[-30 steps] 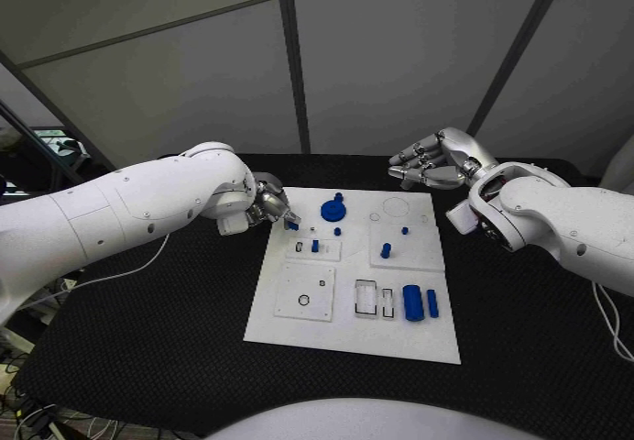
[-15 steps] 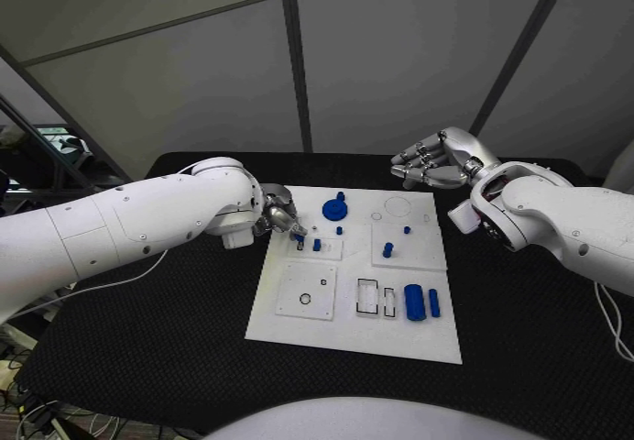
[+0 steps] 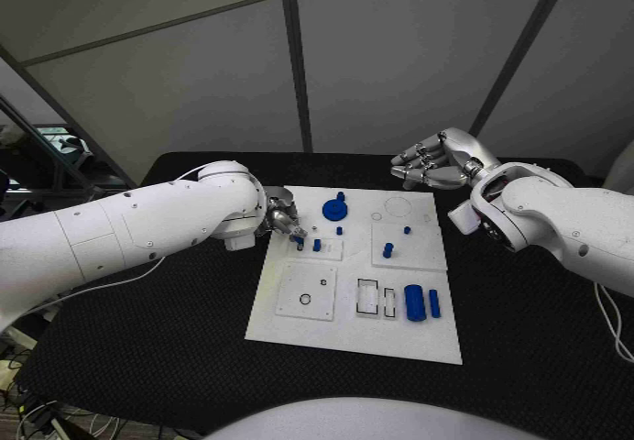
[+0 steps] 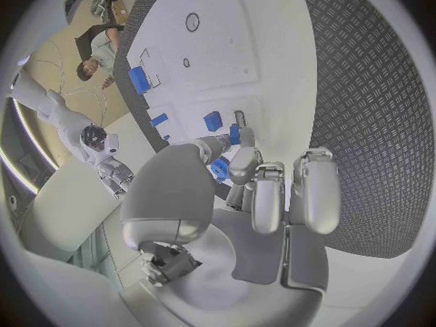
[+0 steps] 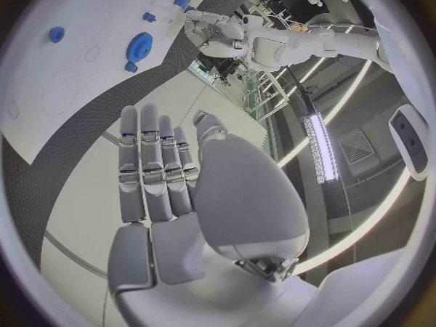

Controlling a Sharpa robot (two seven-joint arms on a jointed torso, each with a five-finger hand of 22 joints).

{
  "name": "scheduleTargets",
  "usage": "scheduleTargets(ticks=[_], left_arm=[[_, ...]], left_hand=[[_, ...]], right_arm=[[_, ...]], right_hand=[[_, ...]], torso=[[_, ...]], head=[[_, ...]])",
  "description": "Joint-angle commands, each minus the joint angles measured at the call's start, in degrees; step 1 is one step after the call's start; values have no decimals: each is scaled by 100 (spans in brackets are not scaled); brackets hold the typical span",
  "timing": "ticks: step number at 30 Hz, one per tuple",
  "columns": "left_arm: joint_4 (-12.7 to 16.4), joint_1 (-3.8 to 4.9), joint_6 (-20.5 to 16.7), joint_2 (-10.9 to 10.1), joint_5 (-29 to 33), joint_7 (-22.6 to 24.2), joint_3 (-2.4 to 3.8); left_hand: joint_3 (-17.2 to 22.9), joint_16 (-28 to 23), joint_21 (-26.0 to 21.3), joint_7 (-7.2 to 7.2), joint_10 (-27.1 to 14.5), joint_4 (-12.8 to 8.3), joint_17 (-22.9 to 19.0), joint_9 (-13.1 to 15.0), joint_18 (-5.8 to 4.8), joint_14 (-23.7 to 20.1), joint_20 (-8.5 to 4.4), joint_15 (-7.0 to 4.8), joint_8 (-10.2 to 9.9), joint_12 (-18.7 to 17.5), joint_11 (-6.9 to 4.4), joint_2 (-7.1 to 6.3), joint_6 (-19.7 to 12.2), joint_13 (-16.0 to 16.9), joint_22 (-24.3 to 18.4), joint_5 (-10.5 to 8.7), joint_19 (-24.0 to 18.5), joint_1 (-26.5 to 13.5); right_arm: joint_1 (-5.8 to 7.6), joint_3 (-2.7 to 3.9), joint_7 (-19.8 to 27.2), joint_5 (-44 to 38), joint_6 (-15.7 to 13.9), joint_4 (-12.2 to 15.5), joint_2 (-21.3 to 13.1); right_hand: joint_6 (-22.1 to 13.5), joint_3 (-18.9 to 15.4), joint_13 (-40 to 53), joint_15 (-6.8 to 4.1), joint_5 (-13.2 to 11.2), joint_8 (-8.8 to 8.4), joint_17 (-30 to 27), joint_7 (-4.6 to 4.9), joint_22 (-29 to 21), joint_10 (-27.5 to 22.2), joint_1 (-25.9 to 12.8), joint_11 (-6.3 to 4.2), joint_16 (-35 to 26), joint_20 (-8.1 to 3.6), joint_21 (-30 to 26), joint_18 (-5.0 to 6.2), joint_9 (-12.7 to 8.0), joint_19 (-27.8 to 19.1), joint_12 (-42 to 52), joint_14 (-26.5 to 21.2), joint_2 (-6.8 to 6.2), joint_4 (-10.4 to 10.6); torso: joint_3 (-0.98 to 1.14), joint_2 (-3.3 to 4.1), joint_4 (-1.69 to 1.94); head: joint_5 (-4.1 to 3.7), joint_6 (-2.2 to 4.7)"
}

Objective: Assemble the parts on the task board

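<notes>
The white task board (image 3: 346, 335) lies mid-table. My left hand (image 3: 278, 218) hangs over its far left corner and pinches a small blue part (image 3: 301, 243) just over the small upper-left plate, beside a standing blue part (image 3: 317, 245). In the left wrist view the pinched part (image 4: 235, 134) sits at the fingertips (image 4: 243, 164) next to a slot. A blue gear (image 3: 333, 210), short pegs (image 3: 388, 249) and two blue bars (image 3: 413, 302) are on the board. My right hand (image 3: 436, 158) is raised beyond the far right corner and holds nothing; its fingers (image 5: 155, 167) lie straight.
The black table (image 3: 158, 348) surrounds the board, with bare cloth on both sides and in front. A cable (image 3: 119, 275) hangs from my left arm over the table's left side. The right wrist view has the gear (image 5: 139, 47) above the fingertips.
My left hand has carried the small blue part a short way over to the upper-left plate, ending beside the standing part. The right hand has stayed put.
</notes>
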Motion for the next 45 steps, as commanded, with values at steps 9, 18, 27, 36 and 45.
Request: scheduleTargets(ticks=[9,18,27,36,45], left_arm=[[-5,-18,121,66,-252,-44,-66],[1,-35,152,72,-326,-51,-91],[9,-55,178,52,-336,-51,-95],[71,-63,197,-13,-337,-50,-95],[86,-65,205,-2,-337,-51,-95]], left_hand=[[780,14,11,-51,48,-749,1508,10,-59,604,-6,-11,40,36,-9,-20,-3,26,464,18,92,-51],[808,14,27,-59,68,-819,1508,17,-64,604,-14,-17,51,46,-17,-80,-1,36,484,15,103,-61],[814,14,30,-62,79,-839,1508,18,-65,604,-16,-18,53,56,-19,-101,-1,49,488,13,106,-62],[819,14,34,-63,87,-855,1508,18,-66,604,-18,-20,55,61,-21,-118,2,57,493,12,108,-62],[821,14,34,-64,94,-860,1508,19,-66,604,-19,-20,56,68,-21,-124,4,67,494,12,109,-62]], right_arm=[[10,3,23,-12,39,8,14],[10,3,29,-12,50,5,16],[9,3,32,-12,59,1,16],[9,3,30,-12,65,-3,18],[9,3,28,-12,69,-12,26]], right_hand=[[-45,31,-10,1,30,-10,-8,14,-10,-46,10,11,-32,3,-22,66,1,35,-19,23,43,-10],[-45,31,-10,1,30,-10,-8,14,-10,-46,10,11,-32,3,-22,66,1,35,-19,23,43,-10],[-45,31,-10,1,30,-10,-8,14,-10,-46,10,11,-32,3,-22,66,1,35,-19,23,43,-10],[-44,34,-11,2,30,-9,-8,15,-12,-45,3,11,-35,4,-25,66,1,37,-18,26,42,-4],[-43,34,-11,2,29,-9,-8,16,-13,-44,-5,12,-37,4,-27,65,1,39,-17,28,42,0]], torso=[[-1,-2,2],[0,-3,2],[0,-5,3],[-3,-6,6],[-1,-1,-1]], head=[[-2,-21],[-6,-6],[-5,-19],[-2,-26],[13,-27]])
